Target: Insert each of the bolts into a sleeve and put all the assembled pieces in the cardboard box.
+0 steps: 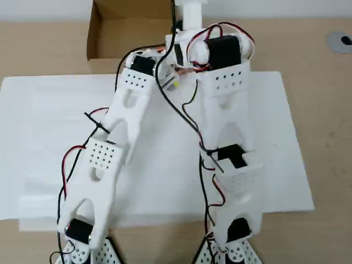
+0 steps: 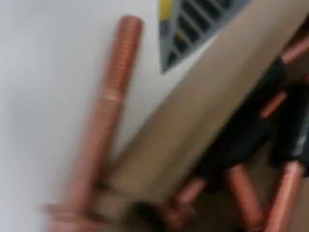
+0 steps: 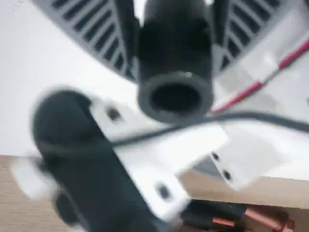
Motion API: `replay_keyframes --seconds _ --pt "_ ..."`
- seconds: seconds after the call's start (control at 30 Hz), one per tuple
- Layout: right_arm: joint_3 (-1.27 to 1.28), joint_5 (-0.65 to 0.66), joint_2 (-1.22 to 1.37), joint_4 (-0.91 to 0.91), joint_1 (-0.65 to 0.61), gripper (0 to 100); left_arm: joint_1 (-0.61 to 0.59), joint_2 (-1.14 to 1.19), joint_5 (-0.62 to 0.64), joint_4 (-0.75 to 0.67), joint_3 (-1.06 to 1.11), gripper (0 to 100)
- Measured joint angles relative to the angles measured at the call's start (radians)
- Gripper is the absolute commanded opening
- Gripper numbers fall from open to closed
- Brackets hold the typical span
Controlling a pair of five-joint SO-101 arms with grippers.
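My right gripper point(image 3: 175, 19) is shut on a black sleeve point(image 3: 176, 92), whose open end faces the right wrist camera. A copper bolt point(image 2: 104, 116) stretches over the white paper point(image 2: 43, 87) beside the cardboard box wall point(image 2: 193, 121); the left wrist view is too blurred to show whether anything holds it. Both arms stretch to the box point(image 1: 110, 38) at the back of the table, the left gripper point(image 1: 151, 63) at its near wall and the right gripper point(image 1: 184, 58) just beside it. Inside the box lie several assembled pieces point(image 2: 251, 193), black sleeves with copper bolts point(image 3: 265, 220).
A large white sheet point(image 1: 44, 143) covers the middle of the wooden table point(image 1: 324, 110). A ribbed grey part with a yellow patch point(image 2: 193, 29) hangs near the bolt's threaded tip. The left arm's wrist point(image 3: 87, 159) sits close in front of the sleeve. Cables point(image 1: 181, 110) run between the arms.
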Motion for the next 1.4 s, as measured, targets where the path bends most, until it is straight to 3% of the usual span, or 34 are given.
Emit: replay_keyframes --seconds 0.37,0.67,0.8,0.9,1.2,1.4 --pt "0.0 0.0 0.0 0.0 0.0 1.0 -0.057 0.044 0.086 -0.049 0.002 25" --pt "0.0 0.0 0.0 0.0 0.0 1.0 -0.043 0.109 0.028 -0.034 -0.028 25" --pt "-0.003 0.0 0.0 0.0 0.0 1.0 -0.04 0.11 0.012 -0.028 -0.031 13" --pt "-0.025 0.0 0.0 0.0 0.0 1.0 -0.02 0.11 0.012 0.0 -0.021 4" --pt "-0.035 0.0 0.0 0.0 0.0 1.0 0.006 0.115 0.017 0.095 -0.054 1" --pt "-0.035 0.0 0.0 0.0 0.0 1.0 -0.012 0.141 0.048 0.316 -0.253 1"
